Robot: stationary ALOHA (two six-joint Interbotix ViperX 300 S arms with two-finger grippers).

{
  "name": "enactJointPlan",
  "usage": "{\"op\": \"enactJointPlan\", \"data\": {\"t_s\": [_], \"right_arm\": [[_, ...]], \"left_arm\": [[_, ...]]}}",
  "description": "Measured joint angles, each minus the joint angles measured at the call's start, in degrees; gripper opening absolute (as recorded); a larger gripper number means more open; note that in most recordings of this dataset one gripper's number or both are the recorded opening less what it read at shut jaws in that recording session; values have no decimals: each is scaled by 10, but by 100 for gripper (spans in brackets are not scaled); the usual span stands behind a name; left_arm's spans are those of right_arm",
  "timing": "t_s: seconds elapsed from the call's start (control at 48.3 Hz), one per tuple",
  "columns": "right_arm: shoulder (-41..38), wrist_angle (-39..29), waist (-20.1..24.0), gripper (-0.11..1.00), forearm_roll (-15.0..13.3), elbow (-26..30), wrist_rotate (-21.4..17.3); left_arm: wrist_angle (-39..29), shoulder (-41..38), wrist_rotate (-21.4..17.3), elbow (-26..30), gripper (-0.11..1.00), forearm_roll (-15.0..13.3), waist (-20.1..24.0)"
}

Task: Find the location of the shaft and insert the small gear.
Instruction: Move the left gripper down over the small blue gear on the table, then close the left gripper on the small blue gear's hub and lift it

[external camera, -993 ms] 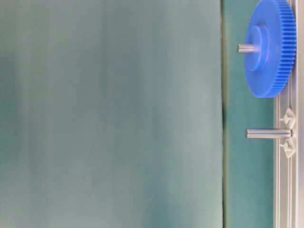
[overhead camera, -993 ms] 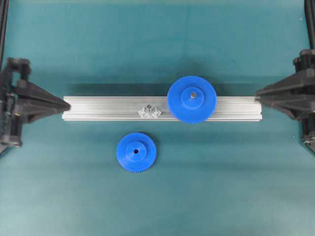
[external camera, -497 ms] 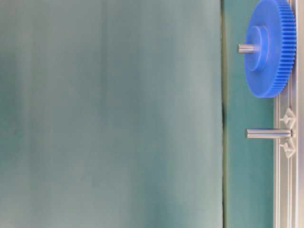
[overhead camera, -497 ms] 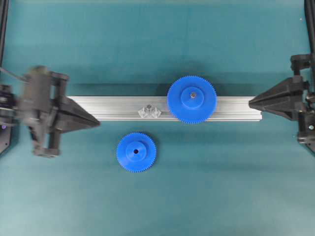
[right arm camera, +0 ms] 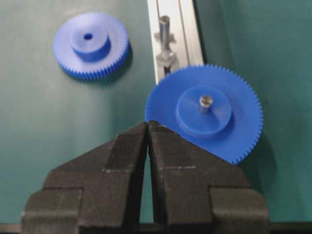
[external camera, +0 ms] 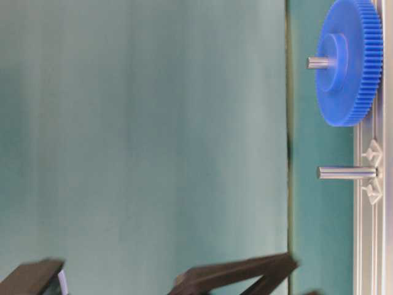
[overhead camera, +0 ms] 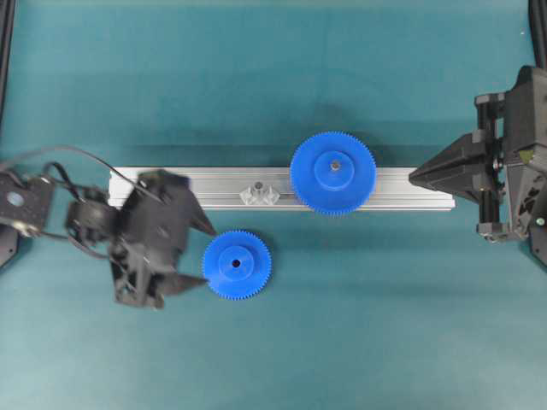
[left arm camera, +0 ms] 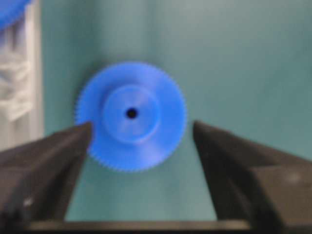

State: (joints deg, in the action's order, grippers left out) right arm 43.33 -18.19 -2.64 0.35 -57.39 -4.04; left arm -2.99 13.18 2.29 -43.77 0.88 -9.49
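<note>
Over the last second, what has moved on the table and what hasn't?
The left claw swung in from the left edge and opened, its jaws now either side of the small gear, not gripping. The right claw, shut, moved inward over the rail's end. Small gear, large gear and bare shaft stayed put.

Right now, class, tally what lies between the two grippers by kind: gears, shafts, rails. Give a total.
Blue gears: 2, the small gear on the mat and the large gear on the rail
Metal shafts: 2, the bare shaft and the large gear's shaft
Aluminium rails: 1, the rail
Total: 5
</note>
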Motion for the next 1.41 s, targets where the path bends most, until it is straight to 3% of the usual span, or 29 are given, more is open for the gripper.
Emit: {"op": "enactJointPlan", "data": {"t_s": [0.497,0.91,1.407], "right_arm": [[-2,-5,-1,12,0,0,-1],[3,-5,-1,12,0,-10,-1],[24,-4,-1,12,1,-24,-3]], "left_arm": [[0,-149,-3,64,90,0,-3],[-47,-169,-3,76,90,0,18],[-53,-193,-2,88,90,0,18]]}}
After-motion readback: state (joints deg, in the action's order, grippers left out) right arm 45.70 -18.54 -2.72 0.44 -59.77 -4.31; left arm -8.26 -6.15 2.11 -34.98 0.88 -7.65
